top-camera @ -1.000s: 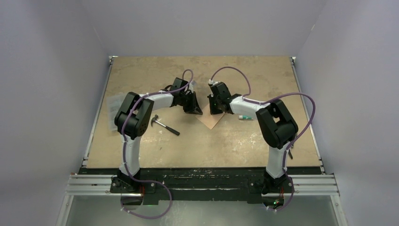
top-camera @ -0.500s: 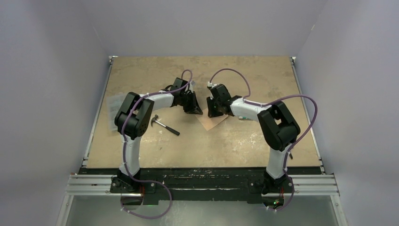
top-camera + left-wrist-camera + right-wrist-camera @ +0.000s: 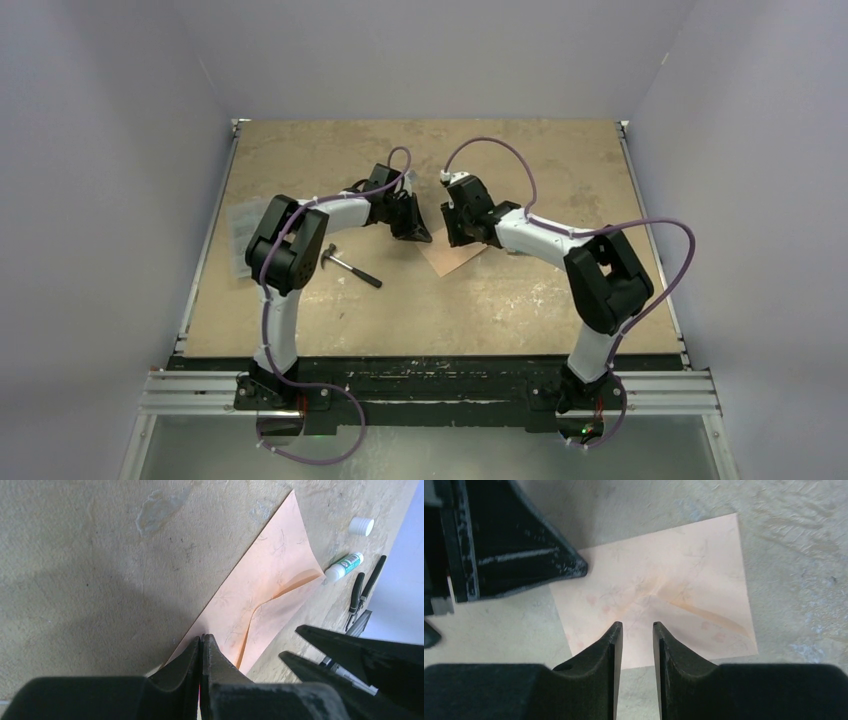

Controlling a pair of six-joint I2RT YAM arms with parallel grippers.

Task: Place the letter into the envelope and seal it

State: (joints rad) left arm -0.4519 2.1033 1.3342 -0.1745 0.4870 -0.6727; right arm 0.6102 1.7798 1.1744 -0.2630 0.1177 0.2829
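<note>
The left end effector (image 3: 201, 642) had its fingers shut tight together, tips on a corner of the envelope (image 3: 684, 570). The right end effector (image 3: 635, 630) hung over the envelope, fingers a little apart, holding nothing. The envelope lay flat on the tabletop (image 3: 100, 555). It looked thin, light and bendy, and would likely slide, so it seemed best to press on its flap (image 3: 280, 615). The letter could not be seen; maybe it was inside.

Left arm (image 3: 283, 250) and right arm (image 3: 603, 280) both elbow inward, wrists pitched down, tips nearly facing each other; left gripper (image 3: 201, 641) jaws pressed fully together, right gripper (image 3: 636, 626) jaws parted by a narrow gap, nothing between them.
</note>
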